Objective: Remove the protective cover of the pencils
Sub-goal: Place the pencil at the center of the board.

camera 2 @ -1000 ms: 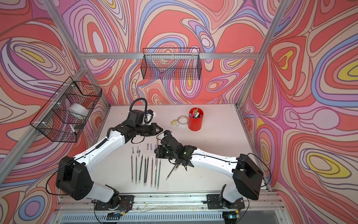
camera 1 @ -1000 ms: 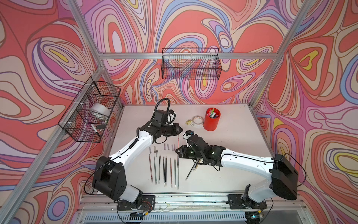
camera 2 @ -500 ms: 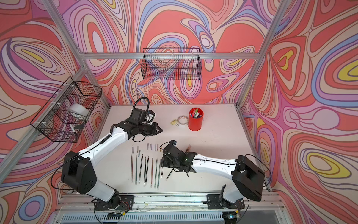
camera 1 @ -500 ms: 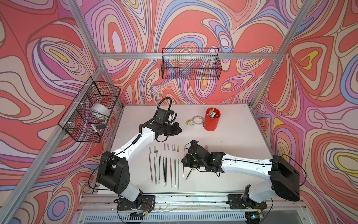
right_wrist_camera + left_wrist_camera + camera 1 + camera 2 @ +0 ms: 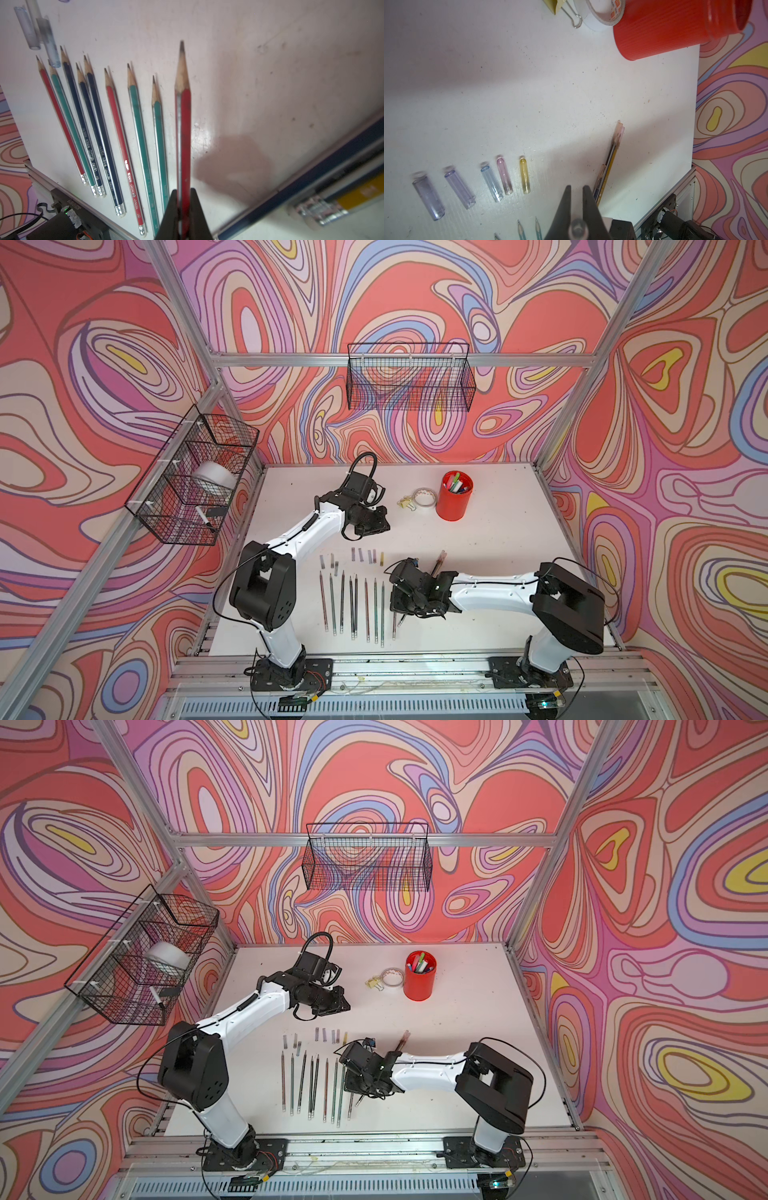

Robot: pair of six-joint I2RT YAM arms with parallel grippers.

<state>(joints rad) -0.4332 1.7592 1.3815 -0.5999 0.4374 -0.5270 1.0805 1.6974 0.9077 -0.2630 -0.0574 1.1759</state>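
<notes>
Pencils point(image 5: 119, 128) — eight sharpened wooden ones, red, green and navy — lie side by side on the white table point(image 5: 270, 62), with eight clear plastic caps point(image 5: 360, 555) past their tips; the left gripper point(image 5: 576, 187) pinches a ninth cap point(image 5: 578, 228), and the right gripper point(image 5: 182, 190) clamps a ninth, red pencil point(image 5: 185, 124).

**Work Cell Surroundings**

You operate inside a booth whose walls point(image 5: 415, 302) carry a swirl print in red, pink, lilac, blue and yellow. Aluminium posts point(image 5: 570, 406) and a crossbar point(image 5: 291, 360) frame the corners. Beneath the jaws of the left gripper point(image 5: 382, 524) and the right gripper point(image 5: 397, 608) lies a white tabletop point(image 5: 498, 564), scuffed and speckled. Beyond the left jaws, high on the back wall, hangs a black wire basket point(image 5: 409, 377). Left of those jaws, a compartmented basket point(image 5: 193, 481) hangs on the side wall. Behind the right jaws, toward the arm bases, runs an aluminium rail point(image 5: 415, 668). Lighting is diffuse, and the tabletop shadows are soft.
</notes>
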